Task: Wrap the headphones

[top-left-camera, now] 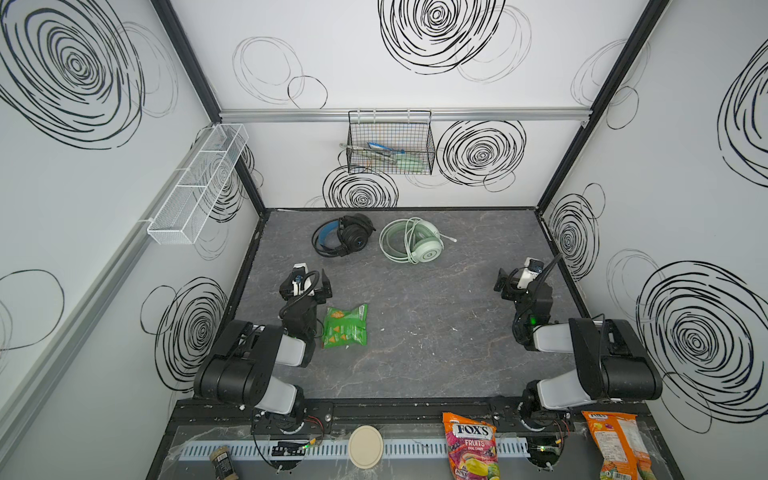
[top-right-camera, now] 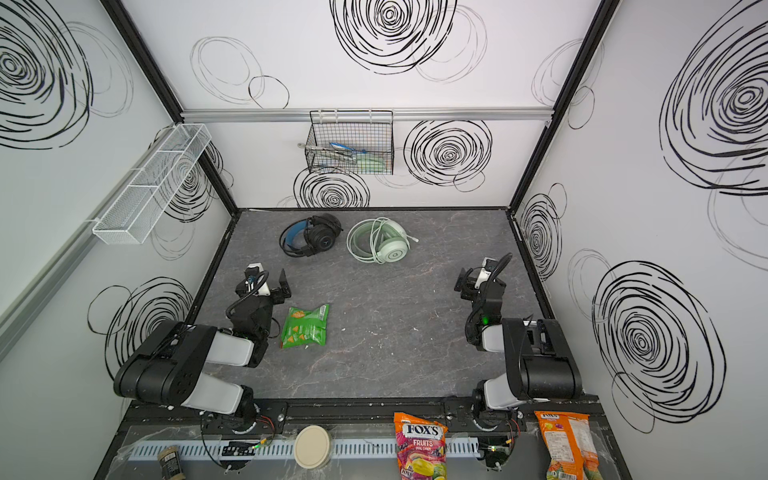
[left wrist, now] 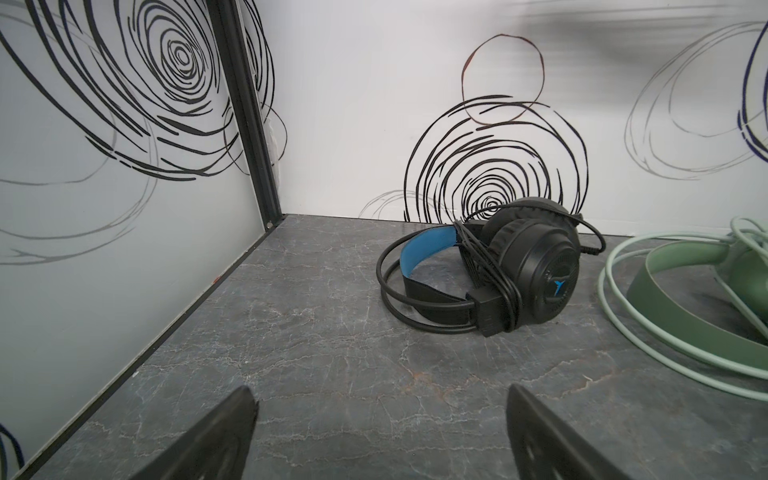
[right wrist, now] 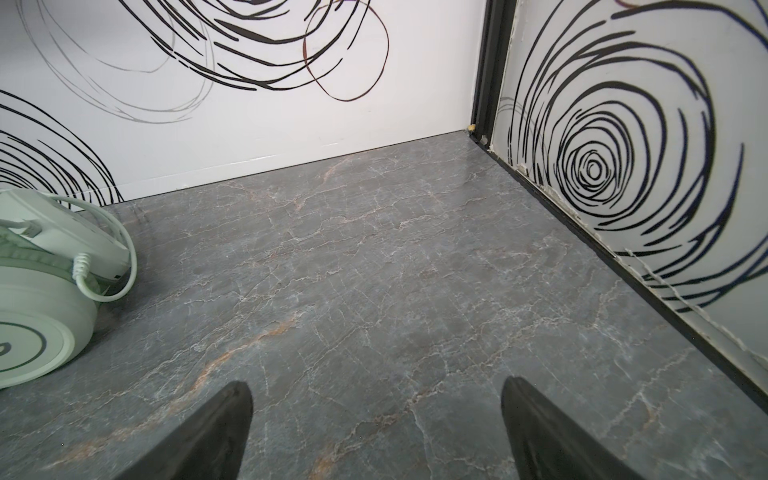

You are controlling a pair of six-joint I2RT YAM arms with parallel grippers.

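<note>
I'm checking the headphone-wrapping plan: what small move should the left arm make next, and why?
Probably ease the left gripper forward toward the black headphones: its fingers stand open and empty, short of the headphones, which lie ahead by the back wall.

Both top views look down over the whole surface (top-left-camera: 415, 353); wrist views sit low, facing the back wall (left wrist: 374, 124), sharing the green headset (right wrist: 37, 332).

- White walls (top-left-camera: 353, 54) on three sides, scrawled with black spiral scribbles.
- Dark grey marbled surface (top-left-camera: 415, 353) with pale veins, edged in black.
- Black frame posts (top-left-camera: 183, 54) stand at both back corners.
- A silver rail (top-left-camera: 498, 113) crosses the back wall; a black wire basket (top-left-camera: 430, 141) hangs from it.
- A white mesh basket (top-left-camera: 195, 187) is fixed to the left wall.
- Soft, even light.
</note>
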